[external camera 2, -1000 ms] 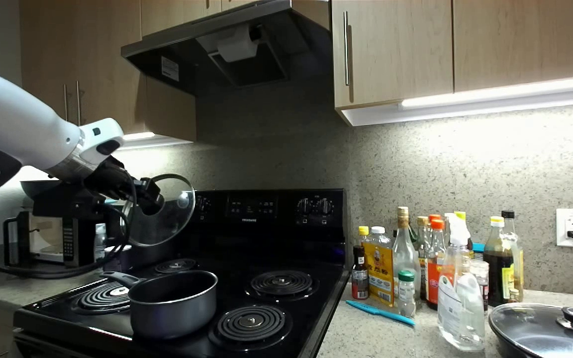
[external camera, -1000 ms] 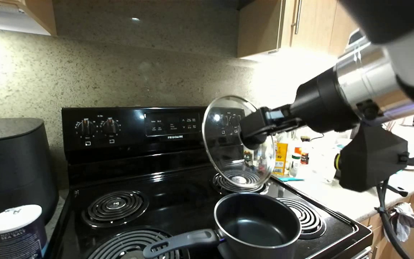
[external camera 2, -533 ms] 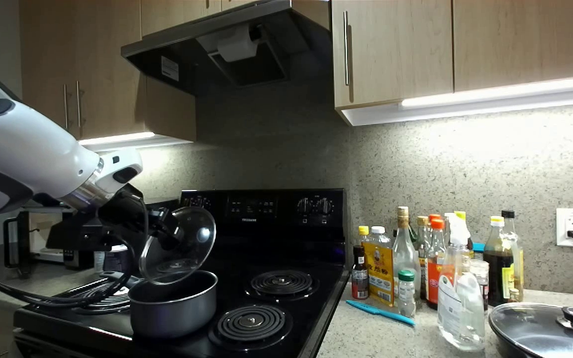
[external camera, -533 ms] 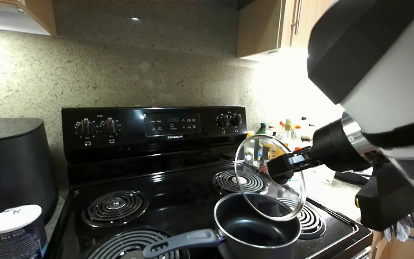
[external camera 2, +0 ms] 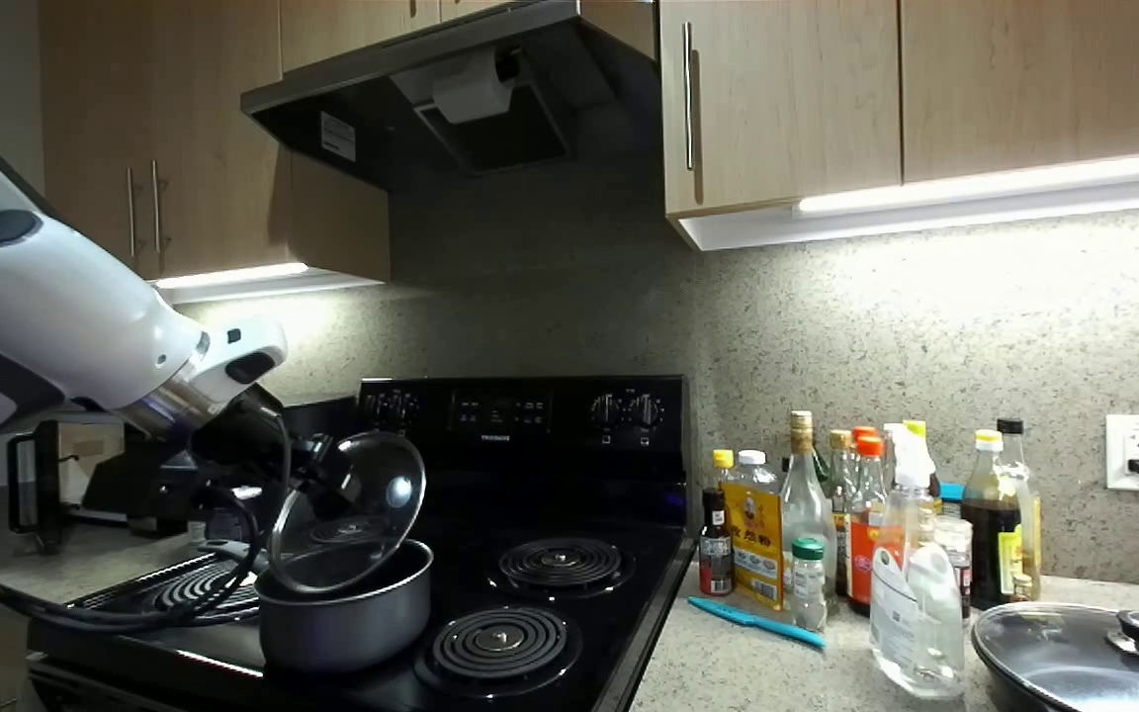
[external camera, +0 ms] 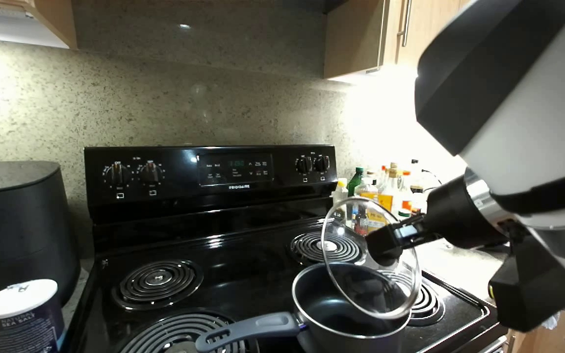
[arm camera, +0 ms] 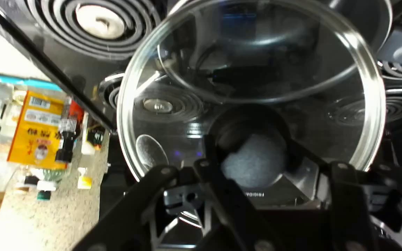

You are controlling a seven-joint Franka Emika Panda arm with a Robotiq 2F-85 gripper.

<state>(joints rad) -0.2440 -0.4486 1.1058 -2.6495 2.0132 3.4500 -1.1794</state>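
Glass and tilted, the lid was held by its dark knob in my pincer, with a grey saucepan standing below my grip.

Holds lid in gripper, tilted steeply over pot; can't tell if touching it. Has pot on stove, with two coils to its right. Shows hood overhead, with paper roll under it. Lines counter at right with bottles, plus turquoise utensil in front of them. Has spray bottle further forward and covered pan in bottom right corner.
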